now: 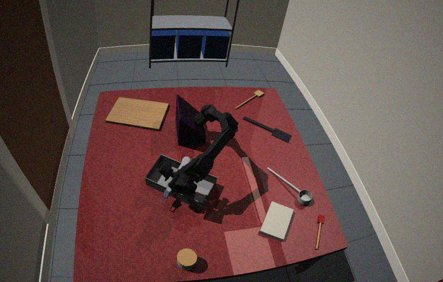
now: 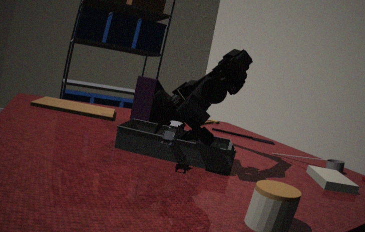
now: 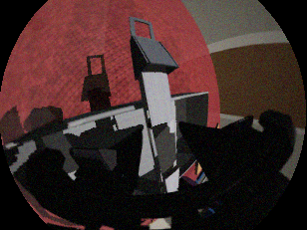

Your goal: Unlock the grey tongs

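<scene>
One pair of grey tongs (image 1: 175, 177) lies across the single tin (image 1: 152, 175) mid-table, long axis running from the far edge toward the near-left corner, hinge end overhanging the near wall. The gripper (image 1: 178, 175) straddles them, fingers apart, gripping nothing. One board (image 1: 137, 112) lies at the far-left corner.
</scene>
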`<action>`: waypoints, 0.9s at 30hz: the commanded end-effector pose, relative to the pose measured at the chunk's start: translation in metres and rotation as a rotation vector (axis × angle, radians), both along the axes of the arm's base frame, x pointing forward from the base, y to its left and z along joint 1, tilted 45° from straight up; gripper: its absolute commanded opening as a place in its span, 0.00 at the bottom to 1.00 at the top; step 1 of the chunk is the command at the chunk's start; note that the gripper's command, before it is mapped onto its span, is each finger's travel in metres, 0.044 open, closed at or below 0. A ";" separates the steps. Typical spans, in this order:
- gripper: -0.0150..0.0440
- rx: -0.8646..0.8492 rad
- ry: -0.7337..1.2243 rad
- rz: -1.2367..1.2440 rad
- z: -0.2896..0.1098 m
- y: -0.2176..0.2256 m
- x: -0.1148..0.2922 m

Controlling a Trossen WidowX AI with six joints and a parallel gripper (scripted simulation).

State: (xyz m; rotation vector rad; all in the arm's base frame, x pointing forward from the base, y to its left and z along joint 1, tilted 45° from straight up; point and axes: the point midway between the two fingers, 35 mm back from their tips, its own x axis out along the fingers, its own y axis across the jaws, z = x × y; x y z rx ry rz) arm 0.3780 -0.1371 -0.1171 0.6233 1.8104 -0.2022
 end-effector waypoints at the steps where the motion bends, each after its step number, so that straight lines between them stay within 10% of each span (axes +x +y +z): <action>1: 0.69 0.005 0.004 -0.006 -0.004 0.003 -0.002; 7: 0.43 0.000 0.001 0.000 -0.001 0.000 0.000; 17: 0.31 0.000 0.001 0.000 -0.001 0.000 0.000; 27: 0.00 0.000 0.002 -0.003 0.025 -0.026 -0.001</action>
